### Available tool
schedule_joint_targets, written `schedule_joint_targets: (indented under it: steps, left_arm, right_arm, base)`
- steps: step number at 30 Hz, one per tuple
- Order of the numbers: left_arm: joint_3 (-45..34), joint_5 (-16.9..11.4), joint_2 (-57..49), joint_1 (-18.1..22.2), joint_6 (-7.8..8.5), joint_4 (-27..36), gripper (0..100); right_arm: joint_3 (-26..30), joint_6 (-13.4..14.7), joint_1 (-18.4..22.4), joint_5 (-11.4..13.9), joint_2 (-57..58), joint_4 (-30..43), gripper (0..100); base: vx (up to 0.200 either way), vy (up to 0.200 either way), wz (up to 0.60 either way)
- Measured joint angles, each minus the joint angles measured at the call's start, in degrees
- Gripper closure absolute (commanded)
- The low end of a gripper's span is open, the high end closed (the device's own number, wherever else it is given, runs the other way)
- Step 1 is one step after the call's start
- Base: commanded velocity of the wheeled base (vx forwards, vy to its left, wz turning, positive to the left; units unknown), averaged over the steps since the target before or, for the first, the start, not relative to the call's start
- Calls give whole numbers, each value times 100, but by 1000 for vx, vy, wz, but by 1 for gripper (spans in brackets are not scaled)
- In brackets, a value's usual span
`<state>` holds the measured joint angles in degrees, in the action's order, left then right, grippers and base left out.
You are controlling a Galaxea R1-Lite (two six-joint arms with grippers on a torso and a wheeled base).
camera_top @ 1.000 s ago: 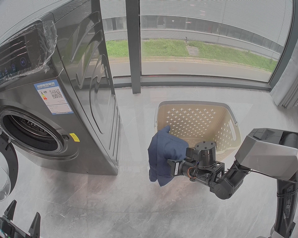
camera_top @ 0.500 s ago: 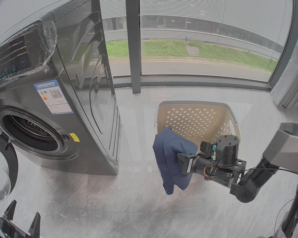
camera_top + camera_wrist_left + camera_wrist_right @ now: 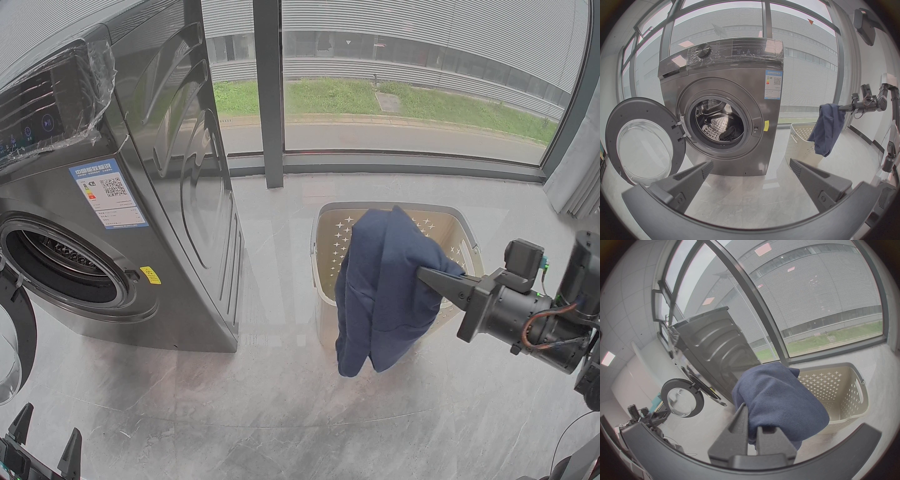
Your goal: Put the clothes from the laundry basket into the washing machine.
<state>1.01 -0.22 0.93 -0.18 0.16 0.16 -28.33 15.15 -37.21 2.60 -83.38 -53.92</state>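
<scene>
Right gripper: the right gripper (image 3: 432, 275) is clamped on a dark navy blue cloth garment (image 3: 381, 287). In the right wrist view its two black fingers (image 3: 739, 427) stand close together with a fold of fabric pinched between them.
Garment: the navy cloth hangs from the fingertips in a loose, doubled-over bundle. It is in the air and clear of the floor. In the left wrist view it dangles (image 3: 828, 128) from the raised right gripper (image 3: 845, 107), in front of the basket's upper part.
Basket: a beige plastic laundry basket with star-shaped holes (image 3: 334, 240) stands on the floor just behind and below the hanging garment. The part of its inside that shows in the right wrist view (image 3: 847, 387) is bare.
Washing machine: a grey metal front-loading washing machine (image 3: 175, 187) stands on the robot's left, well apart from the garment. Its round glass-paned door (image 3: 643, 137) is swung fully open. Something dark lies low in the steel drum (image 3: 718, 123), too small to tell what.
Left gripper: the left gripper (image 3: 45, 431) is held up in the air in front of the machine. Its black fingers (image 3: 693, 175) are spread wide with nothing between them.
Floor: pale grey marbled tiles (image 3: 250, 400) run under the machine and the basket.
Window: a tall glass window with a dark frame (image 3: 406, 81) rises behind the basket.
</scene>
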Motion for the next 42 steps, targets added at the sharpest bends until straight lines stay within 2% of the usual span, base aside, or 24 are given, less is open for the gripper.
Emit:
schedule_joint_targets:
  steps: [5, 11, 19, 42]
  left_arm:
    - [0, -5, 0, 0, -2, 0, 0]
    - [0, -11, 0, 2, -5, 2, 0]
    - [0, -46, 0, -6, -26, 6, 0]
    - [0, -49, 0, -17, -40, 9, 0]
  right_arm:
    - [107, -71, -127, 46, 467, 82, 100]
    - [216, -84, -300, 57, 668, 71, 100]
    - [319, -99, -458, 148, 742, -7, 100]
    - [227, -82, -394, 178, 729, -60, 100]
  base:
    - [-200, 0, 0]
    - [0, 0, 0]
    - [0, 200, 0]
    - [0, 200, 0]
